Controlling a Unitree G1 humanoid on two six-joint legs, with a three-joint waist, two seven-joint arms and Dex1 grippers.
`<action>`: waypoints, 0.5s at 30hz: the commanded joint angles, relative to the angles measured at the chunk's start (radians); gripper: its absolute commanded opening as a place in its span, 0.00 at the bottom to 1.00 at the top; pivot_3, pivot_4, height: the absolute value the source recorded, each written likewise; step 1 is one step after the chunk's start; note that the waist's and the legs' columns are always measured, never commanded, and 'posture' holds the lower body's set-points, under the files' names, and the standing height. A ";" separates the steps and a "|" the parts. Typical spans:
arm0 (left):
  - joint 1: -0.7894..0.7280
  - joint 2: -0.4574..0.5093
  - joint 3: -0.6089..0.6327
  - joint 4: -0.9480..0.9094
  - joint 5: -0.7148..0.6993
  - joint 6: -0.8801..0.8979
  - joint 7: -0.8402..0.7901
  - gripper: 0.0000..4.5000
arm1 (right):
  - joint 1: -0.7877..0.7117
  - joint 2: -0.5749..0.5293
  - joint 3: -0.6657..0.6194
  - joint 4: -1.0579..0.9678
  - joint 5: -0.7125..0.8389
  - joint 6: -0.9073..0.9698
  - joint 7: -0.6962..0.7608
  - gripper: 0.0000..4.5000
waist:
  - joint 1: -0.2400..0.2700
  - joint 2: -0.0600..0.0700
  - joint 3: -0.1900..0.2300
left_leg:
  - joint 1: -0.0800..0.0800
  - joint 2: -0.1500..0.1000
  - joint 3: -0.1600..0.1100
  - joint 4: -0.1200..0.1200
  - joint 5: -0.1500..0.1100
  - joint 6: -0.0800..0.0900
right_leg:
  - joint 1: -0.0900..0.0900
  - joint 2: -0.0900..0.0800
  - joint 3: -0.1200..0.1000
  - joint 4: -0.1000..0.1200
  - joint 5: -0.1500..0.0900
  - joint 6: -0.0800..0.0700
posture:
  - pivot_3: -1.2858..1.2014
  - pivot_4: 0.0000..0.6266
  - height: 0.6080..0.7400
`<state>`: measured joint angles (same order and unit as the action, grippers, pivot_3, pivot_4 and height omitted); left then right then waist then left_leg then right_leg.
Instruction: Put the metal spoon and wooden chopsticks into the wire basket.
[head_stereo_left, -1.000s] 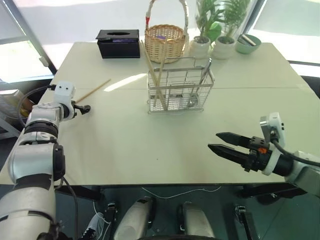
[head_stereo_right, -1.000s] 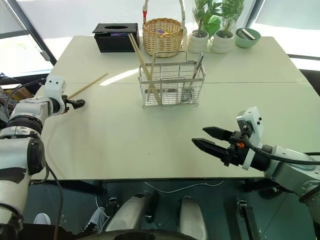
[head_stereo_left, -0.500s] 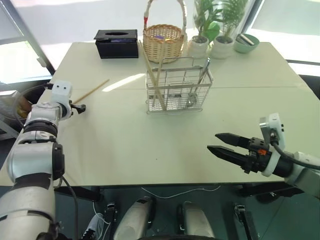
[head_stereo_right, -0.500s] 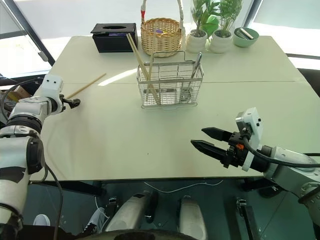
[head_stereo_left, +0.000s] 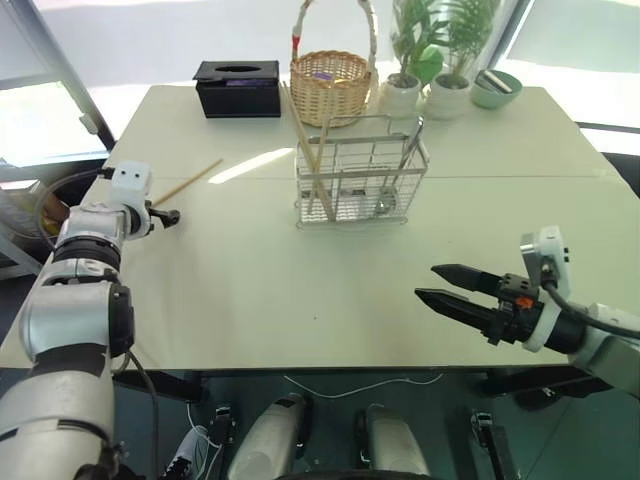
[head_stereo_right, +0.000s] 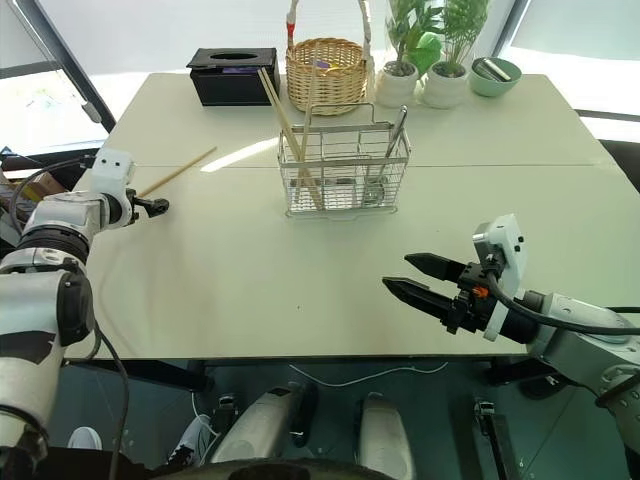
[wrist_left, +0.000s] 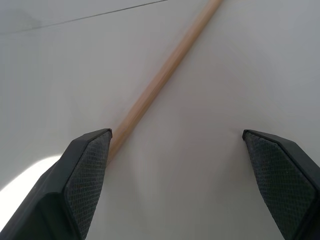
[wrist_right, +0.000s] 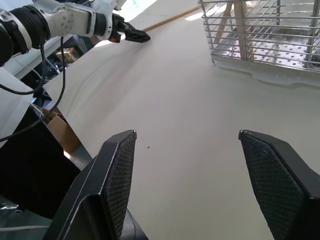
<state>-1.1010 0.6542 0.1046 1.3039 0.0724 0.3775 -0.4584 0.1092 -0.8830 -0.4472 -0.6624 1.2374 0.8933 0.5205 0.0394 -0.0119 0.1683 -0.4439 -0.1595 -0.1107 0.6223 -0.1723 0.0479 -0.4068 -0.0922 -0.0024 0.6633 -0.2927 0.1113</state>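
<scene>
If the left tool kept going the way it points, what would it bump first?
Probably the loose chopstick on the table: it lies between the open left tool's fingers, close by one of them. Depth is hard to judge.

I can read no text, label, brand or number anywhere from here.

Shiny silvery wire-grid basket (head_stereo_left: 360, 180) holds pale matt wooden chopsticks (head_stereo_left: 312, 160); behind it, a round woven wicker basket (head_stereo_left: 330, 85). Smooth matt cream desk (head_stereo_left: 260, 290).
</scene>
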 joint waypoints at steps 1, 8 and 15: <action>0.002 0.002 0.052 0.026 -0.044 0.042 0.006 0.99 | -0.009 0.002 -0.024 -0.004 0.006 -0.022 0.000 0.75 | -0.001 0.000 0.000 | 0.000 0.000 0.000 0.000 0.000 0.000 | 0.000 0.000 0.000 0.000 0.000 0.000 | 0.52 0.24 0.89; -0.033 0.031 0.104 0.015 -0.080 -0.017 -0.036 0.99 | -0.019 0.002 -0.017 0.003 0.016 -0.023 -0.007 0.75 | -0.001 0.000 0.000 | 0.000 0.000 0.000 0.000 0.000 0.000 | -0.001 0.000 0.000 0.000 0.000 0.000 | 0.52 0.24 0.89; -0.071 0.050 0.122 0.012 -0.093 -0.064 -0.064 0.99 | -0.026 0.005 -0.011 0.008 0.016 -0.023 -0.008 0.75 | -0.002 -0.002 0.001 | -0.002 0.000 0.000 0.000 0.000 0.000 | -0.001 0.000 0.000 0.000 0.000 0.000 | 0.52 0.24 0.89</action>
<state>-1.1254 0.6716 0.2113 1.3273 -0.0062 0.3380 -0.5125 0.0963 -0.8824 -0.4472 -0.6440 1.2393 0.8879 0.5133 0.0377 -0.0144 0.1697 -0.4463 -0.1595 -0.1107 0.6221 -0.1723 0.0479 -0.4082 -0.0920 -0.0024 0.6633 -0.2926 0.1113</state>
